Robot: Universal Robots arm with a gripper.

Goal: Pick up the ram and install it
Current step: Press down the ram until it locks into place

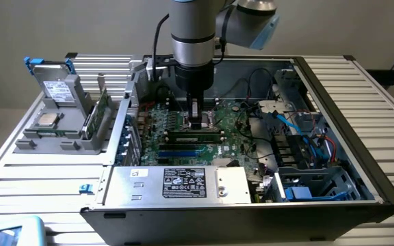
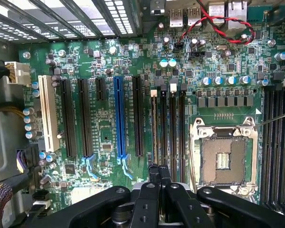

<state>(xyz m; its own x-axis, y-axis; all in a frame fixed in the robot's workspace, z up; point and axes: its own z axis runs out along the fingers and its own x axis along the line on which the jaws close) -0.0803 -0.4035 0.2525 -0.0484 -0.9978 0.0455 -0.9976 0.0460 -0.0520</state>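
The ram (image 1: 195, 136) lies lengthwise in a black slot on the motherboard (image 1: 235, 134), inside the open computer case. In the wrist view the ram (image 2: 161, 130) shows edge-on as a thin dark strip among the memory slots, beside the empty processor socket (image 2: 223, 156). My gripper (image 1: 198, 123) reaches straight down towards the stick's middle. Its black fingers (image 2: 153, 176) are pressed together, their tips held above the ram's top edge; the gripper (image 2: 159, 174) is shut, with nothing between the fingers.
A grey holder (image 1: 57, 141) at the exterior view's left carries an upright green board (image 1: 98, 115) and a silver chip (image 1: 46, 120). The power supply (image 1: 183, 183) fills the case's near side. Cables and drive bays (image 1: 307, 154) crowd the right. A blue slot (image 2: 118, 118) runs beside the memory slots.
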